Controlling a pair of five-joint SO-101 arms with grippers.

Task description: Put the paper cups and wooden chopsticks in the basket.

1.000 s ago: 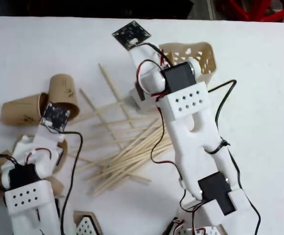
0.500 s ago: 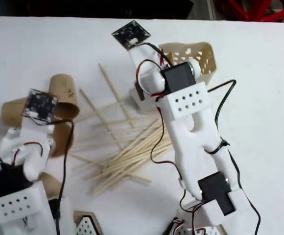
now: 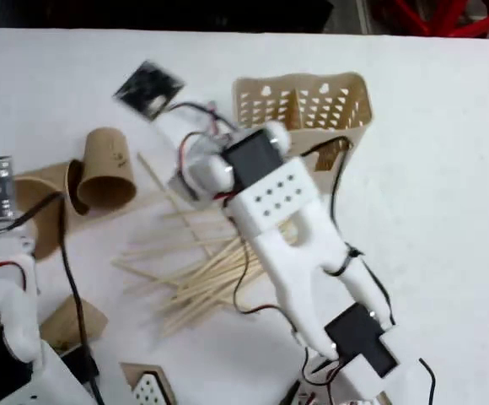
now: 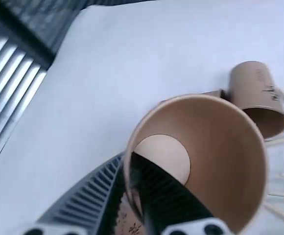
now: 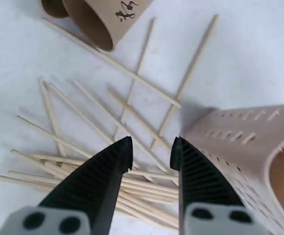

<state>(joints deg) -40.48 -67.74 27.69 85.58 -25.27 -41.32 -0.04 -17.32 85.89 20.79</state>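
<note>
My left gripper [image 4: 127,196] is shut on a brown paper cup [image 4: 215,142], one finger inside the rim and one outside; in the high view this cup [image 3: 42,198] is at the far left. A second paper cup [image 3: 105,169] lies beside it, also seen from the left wrist [image 4: 257,93]. A third cup [image 3: 72,321] lies near the front left. Wooden chopsticks [image 3: 202,270] are scattered mid-table. My right gripper [image 5: 152,147] is open just above the chopsticks [image 5: 83,166], with the beige basket [image 5: 245,147] close beside it. The basket [image 3: 303,105] stands at the back.
The right arm [image 3: 270,194] stretches across the middle of the table over part of the chopstick pile. A perforated piece [image 3: 147,388] sits at the front edge. Dark slatted surfaces lie beyond the table's far left edge [image 4: 14,73].
The right arm has swung left, away from the basket's front, and is now over the chopsticks. The left arm has pulled left and back with a cup in its gripper.
</note>
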